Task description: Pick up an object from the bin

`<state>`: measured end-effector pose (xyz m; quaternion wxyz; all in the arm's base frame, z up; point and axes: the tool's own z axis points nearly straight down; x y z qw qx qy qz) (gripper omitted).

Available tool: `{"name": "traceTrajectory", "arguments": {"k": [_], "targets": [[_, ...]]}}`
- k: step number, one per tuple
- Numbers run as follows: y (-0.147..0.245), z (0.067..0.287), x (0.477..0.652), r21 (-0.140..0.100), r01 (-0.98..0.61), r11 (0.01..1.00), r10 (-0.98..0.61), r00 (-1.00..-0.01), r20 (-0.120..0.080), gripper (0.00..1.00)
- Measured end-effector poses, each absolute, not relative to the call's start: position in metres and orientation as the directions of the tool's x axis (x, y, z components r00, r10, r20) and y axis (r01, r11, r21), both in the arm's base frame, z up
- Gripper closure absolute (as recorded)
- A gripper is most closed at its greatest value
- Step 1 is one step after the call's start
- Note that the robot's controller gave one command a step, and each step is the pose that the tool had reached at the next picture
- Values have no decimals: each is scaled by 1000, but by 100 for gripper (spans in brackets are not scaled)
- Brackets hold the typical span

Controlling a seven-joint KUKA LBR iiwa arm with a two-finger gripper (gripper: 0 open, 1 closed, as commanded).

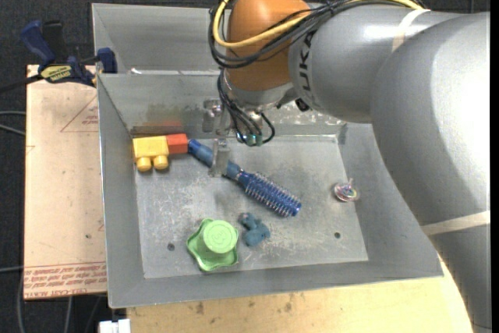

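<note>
Over the middle of the bin [117, 191], toward its far side, I see the hand [219, 161] low above the handle end of a blue hairbrush [265, 193], which lies slantwise on the floor. Whether the hand is open or closed I cannot tell. Just left sits a yellow block [150, 150] with a red piece [177, 142]. Nearer lie a green cap [213, 244] and a small blue piece [254, 230].

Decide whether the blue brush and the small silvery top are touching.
Apart. The camera view shows bare bin floor between the blue brush and the small top.
</note>
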<state>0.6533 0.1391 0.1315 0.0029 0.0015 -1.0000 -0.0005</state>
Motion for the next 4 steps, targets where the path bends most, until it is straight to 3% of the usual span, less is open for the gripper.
{"name": "traceTrajectory", "arguments": {"k": [1, 2, 3, 4], "targets": [[151, 95, 640, 1, -84, 996, -84, -996, 2, 0], [68, 69, 657, -1, 8, 1000, 8, -1000, 3, 0], [73, 71, 658, 2, 2, 1000, 2, -1000, -2, 100], [71, 239, 638, 2, 3, 1000, 3, -1000, -10, 100]]}}
